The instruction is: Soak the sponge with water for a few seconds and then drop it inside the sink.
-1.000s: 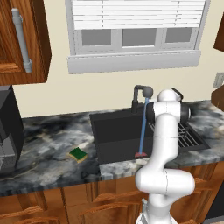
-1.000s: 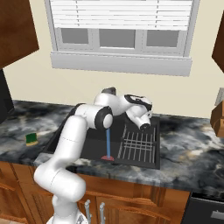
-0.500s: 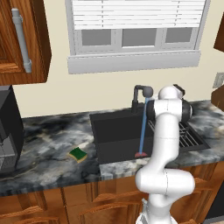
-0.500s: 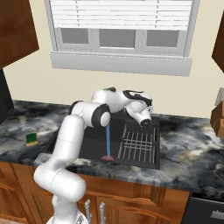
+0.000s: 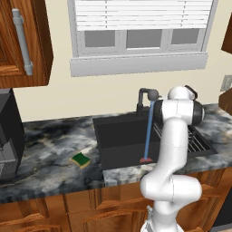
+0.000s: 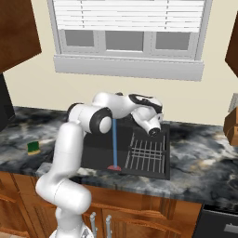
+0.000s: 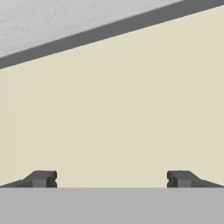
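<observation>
Gripper [image 7: 112, 179] spread wide, empty, facing the wall.
Water [image 5: 148, 136] runs; I judge fetching the sponge [image 5: 81, 159] comes next.

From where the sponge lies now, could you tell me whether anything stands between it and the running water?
Nothing visible does. The sponge lies on the counter left of the sink; the water falls inside the basin, with only bare counter and the sink's rim between.

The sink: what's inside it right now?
Inside the sink a thin blue stream of water falls from the faucet onto a small red drain mark. A wire rack fills its right side. The robot's arm covers part of the basin.
</observation>
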Controlling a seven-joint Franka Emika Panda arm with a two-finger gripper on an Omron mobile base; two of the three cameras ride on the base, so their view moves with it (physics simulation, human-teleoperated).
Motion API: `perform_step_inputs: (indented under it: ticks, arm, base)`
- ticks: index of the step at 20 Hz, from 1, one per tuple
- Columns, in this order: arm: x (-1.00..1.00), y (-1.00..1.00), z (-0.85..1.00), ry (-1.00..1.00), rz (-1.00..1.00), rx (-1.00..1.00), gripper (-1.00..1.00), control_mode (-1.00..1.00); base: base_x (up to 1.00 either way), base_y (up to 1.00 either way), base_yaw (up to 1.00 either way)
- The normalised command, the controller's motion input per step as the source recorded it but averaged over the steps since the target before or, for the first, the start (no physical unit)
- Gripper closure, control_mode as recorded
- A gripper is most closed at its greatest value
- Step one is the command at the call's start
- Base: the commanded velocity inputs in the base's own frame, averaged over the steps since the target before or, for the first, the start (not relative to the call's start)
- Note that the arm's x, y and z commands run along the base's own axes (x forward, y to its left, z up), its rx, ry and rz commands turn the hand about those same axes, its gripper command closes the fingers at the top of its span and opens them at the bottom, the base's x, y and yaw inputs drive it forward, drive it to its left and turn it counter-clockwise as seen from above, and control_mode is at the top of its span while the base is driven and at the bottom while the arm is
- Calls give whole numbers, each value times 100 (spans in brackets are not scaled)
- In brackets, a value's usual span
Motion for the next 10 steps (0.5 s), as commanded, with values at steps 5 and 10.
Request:
perform_step_inputs:
  ticks: [5, 10]
  arm:
    - [-50, -11, 15, 0, -3, 5, -100, -100]
    - [-56, -2, 31, 0, -2, 6, -100, -100]
  base:
    - [0, 0, 0]
    - [0, 0, 0]
